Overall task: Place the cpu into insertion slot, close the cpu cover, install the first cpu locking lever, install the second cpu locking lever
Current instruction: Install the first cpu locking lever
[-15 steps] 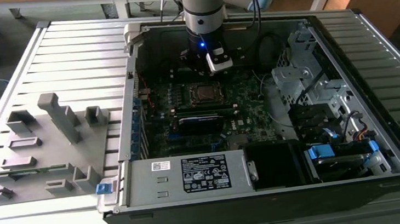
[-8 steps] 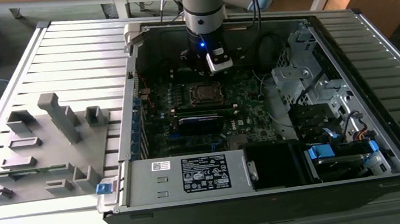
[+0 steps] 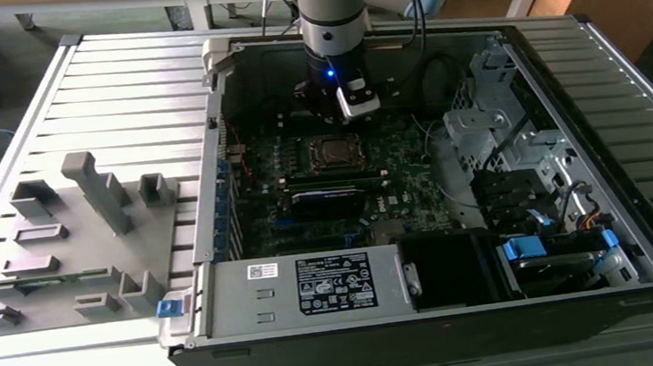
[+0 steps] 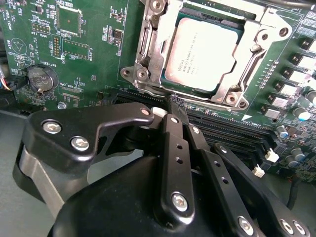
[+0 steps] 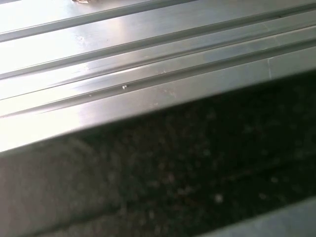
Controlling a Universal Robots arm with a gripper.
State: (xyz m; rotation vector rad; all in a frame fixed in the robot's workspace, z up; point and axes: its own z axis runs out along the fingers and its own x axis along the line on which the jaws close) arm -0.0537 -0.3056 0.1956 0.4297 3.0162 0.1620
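The gripper is seen closed on nothing, its fingers pressed together with their tips just beside the near edge of the socket on the green board; in the exterior view the gripper hangs inside the open computer case, toward its far wall. The cpu is seated flat in the insertion slot, and the cpu cover appears laid down around it; the chip is judged light, stiff and fragile, best taken by its edges only; the cover is thin springy metal. Whether either locking lever is latched cannot be made out; the slot's far edge is cut off; the first wrist view is blurred.
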